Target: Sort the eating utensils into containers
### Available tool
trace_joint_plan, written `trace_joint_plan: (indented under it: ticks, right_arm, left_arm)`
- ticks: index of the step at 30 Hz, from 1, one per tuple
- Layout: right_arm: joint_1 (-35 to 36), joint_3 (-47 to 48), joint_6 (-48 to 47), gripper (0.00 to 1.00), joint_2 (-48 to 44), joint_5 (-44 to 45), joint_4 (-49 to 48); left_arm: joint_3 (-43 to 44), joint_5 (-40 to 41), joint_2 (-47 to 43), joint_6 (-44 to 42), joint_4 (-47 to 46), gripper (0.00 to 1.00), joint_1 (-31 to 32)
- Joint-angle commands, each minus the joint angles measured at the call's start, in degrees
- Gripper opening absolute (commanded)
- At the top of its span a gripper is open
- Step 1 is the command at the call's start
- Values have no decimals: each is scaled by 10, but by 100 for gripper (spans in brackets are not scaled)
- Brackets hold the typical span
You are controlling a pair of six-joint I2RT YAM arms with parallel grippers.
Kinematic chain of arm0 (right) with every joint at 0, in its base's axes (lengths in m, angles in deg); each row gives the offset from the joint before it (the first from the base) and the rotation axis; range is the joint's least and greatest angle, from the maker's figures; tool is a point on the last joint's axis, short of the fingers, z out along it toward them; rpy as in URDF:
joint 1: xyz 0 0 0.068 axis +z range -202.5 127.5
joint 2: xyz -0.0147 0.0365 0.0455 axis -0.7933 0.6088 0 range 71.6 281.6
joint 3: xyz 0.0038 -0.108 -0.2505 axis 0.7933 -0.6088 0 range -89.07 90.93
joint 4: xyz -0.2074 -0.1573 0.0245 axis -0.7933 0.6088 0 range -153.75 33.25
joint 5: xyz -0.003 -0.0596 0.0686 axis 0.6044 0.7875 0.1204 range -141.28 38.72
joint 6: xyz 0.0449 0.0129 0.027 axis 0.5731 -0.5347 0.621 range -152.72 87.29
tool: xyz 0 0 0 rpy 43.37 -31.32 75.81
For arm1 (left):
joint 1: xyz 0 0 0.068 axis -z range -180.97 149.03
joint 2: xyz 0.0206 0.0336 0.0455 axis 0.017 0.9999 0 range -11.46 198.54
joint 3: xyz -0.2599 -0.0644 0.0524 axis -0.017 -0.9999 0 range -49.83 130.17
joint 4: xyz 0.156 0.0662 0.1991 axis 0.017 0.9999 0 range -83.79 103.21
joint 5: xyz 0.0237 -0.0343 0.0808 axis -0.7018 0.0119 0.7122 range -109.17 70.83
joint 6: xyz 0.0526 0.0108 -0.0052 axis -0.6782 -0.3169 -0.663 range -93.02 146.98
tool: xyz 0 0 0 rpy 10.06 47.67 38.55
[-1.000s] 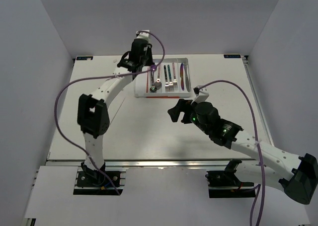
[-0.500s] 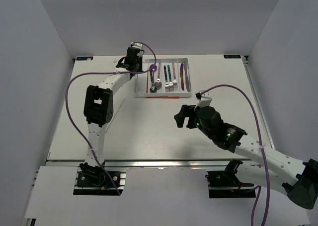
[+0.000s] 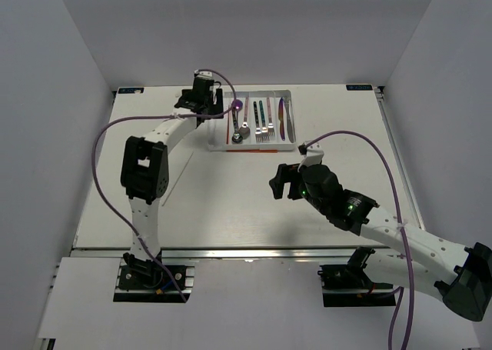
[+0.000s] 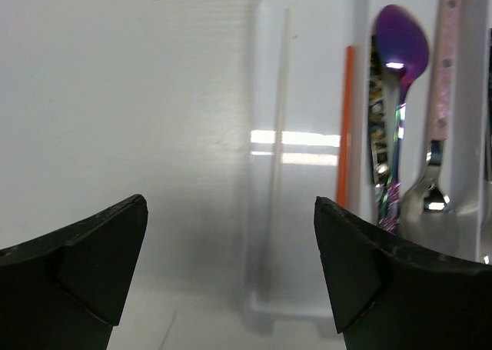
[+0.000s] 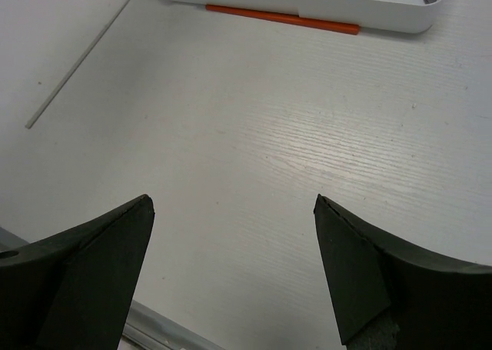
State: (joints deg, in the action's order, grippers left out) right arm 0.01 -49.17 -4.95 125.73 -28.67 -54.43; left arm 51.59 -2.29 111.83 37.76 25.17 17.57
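The white divided tray (image 3: 295, 121) stands at the back of the table. My left gripper (image 3: 205, 102) hovers open at its left edge, nothing between the fingers. In the left wrist view the gripper (image 4: 229, 204) looks down on the tray's (image 4: 292, 308) left compartment, where a white chopstick (image 4: 277, 135) and an orange chopstick (image 4: 346, 127) lie. Beside them are an iridescent purple spoon (image 4: 400, 50) and a pink-handled utensil (image 4: 443, 73). Another orange chopstick (image 5: 280, 18) lies on the table along the tray's front, and a white chopstick (image 5: 77, 65) lies loose further left. My right gripper (image 3: 277, 181) is open mid-table.
Forks (image 3: 263, 127) and a reddish-purple knife (image 3: 282, 115) fill the tray's other compartments. The left arm's purple cable (image 3: 100, 146) loops wide over the left side. White walls close the table on three sides.
My left gripper has moved left from above the tray to its left edge and has opened. My right gripper drew back a little toward the near side.
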Motion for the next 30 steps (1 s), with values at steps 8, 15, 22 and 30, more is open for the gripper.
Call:
trace_joint_plan:
  ticks: [8, 15, 22, 30]
  right_arm:
    - [-7, 3, -68, 89, -8, -70, -48]
    - [-7, -22, -84, 89, -11, -165, -77]
    - [-7, -41, -105, 89, -32, -173, -85]
    - [-7, -54, -111, 89, -51, -173, -87]
  left_arm:
    - [-201, 25, -245, -29, 214, 98, -18]
    - [-313, -105, -247, -36, 222, 95, -73]
    - [-411, -128, -258, -20, 190, 95, -76]
    - [-456, -126, -194, 9, 175, 60, -81]
